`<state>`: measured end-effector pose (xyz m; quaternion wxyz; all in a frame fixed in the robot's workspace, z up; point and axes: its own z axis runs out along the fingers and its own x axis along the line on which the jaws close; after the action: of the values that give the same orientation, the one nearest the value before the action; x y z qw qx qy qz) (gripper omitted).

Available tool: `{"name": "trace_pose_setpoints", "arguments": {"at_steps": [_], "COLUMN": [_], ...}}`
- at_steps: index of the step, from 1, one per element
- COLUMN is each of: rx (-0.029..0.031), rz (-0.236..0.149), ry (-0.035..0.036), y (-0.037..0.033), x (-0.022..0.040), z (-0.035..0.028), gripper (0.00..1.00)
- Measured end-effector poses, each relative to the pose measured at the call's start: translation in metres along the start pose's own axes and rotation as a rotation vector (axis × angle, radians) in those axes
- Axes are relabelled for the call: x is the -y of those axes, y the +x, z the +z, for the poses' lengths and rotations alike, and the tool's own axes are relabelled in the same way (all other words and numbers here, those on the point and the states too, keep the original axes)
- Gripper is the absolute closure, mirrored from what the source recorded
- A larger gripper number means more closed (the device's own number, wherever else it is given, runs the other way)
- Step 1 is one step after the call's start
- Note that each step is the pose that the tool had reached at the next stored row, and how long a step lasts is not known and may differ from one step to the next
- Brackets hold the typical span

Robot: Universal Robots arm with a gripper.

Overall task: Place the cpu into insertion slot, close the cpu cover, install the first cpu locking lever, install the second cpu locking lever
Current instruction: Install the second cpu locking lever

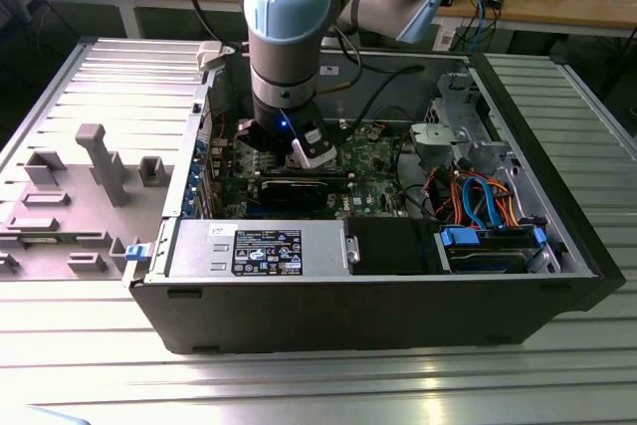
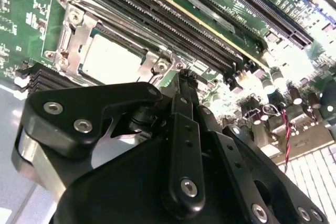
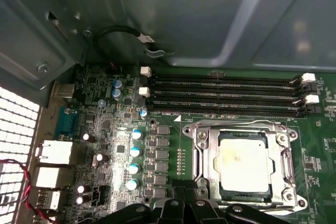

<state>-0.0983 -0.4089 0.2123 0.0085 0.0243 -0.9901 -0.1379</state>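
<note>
- While the arm reaches down into the open computer case (image 1: 398,296), the gripper (image 2: 181,85) hangs low over the green circuit board (image 3: 168,108), just beside the insertion slot (image 3: 202,145) and off one of its edges.
- Already seated in that slot is the cpu (image 3: 242,163), its pale silver top lying flat and facing up.
- Over it lies the cpu cover (image 3: 283,156), its metal frame down around the chip so the chip shows through the window.
- From the fingertips the socket lies just ahead, across a short stretch of board; the second wrist view puts the cpu (image 2: 110,59) right beyond the finger tip.
- Parallel to the socket's far edge run the long black memory slots (image 3: 226,95), so the socket sits between them and the gripper.
- As for the jaws, the dark fingers meet in a narrow point in the second wrist view, and I judge them pressed together with nothing between them.
- Thin metal levers along the socket's sides are hard to follow, and I cannot tell whether either one is latched.
- Only the exterior view gives the arm's blue-capped wrist (image 1: 284,7) standing upright over the board, with the gripper (image 1: 299,146) beneath it.
</note>
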Motion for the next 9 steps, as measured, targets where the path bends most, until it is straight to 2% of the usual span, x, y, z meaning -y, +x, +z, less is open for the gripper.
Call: {"name": "trace_pose_setpoints", "arguments": {"at_steps": [4, 9], "rx": [0.0, 0.0001], "rz": [0.0, 0.0], "ry": [-0.0001, -0.0002], "y": [0.0001, 0.0001], "x": [-0.0027, -0.0031], "z": [-0.0094, -0.0108], "gripper": [0.89, 0.89]}}
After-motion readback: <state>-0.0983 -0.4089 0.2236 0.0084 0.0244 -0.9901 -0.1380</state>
